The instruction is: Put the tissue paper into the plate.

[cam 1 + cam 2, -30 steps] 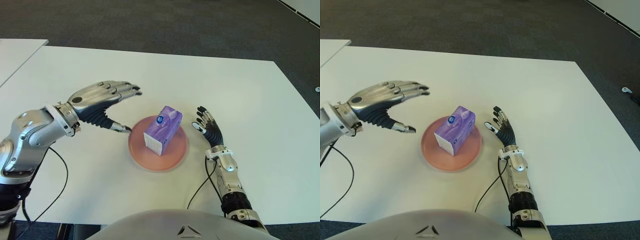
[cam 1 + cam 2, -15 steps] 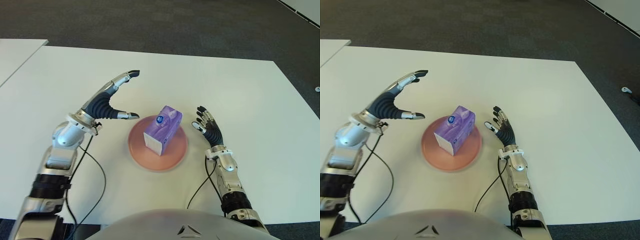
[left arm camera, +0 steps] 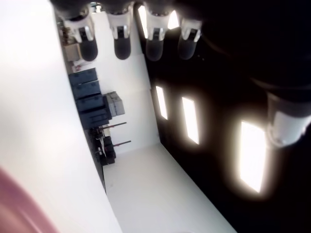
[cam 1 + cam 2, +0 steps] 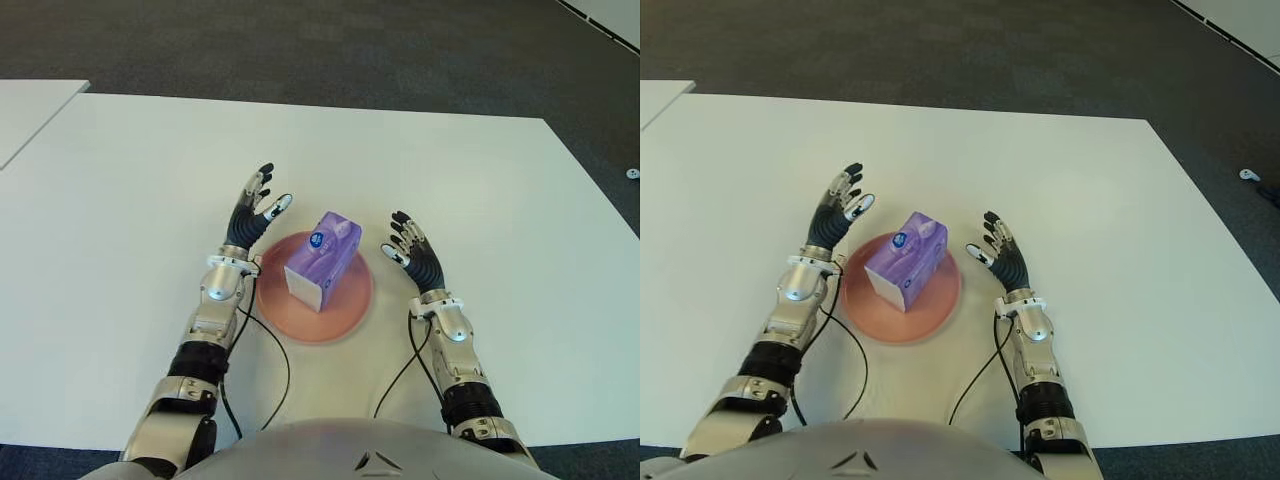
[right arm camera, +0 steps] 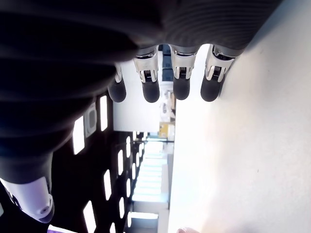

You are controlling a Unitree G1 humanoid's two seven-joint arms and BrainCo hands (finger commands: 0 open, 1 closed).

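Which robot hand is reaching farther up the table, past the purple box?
The left hand. Its fingertips reach beyond the far end of the tissue box on the pink plate, while the right hand stops beside the box. Both hands are open.

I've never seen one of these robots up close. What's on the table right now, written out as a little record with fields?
Surface: white table
Dish: round pink plate, near the middle of the table
On the dish: purple tissue paper box, resting inside the plate, held by nothing
Left hand: left hand, fingers spread and empty, beside the plate's left side
Right hand: right hand, fingers spread and empty, beside the plate's right side
Task status: tissue box appears to be already in the plate
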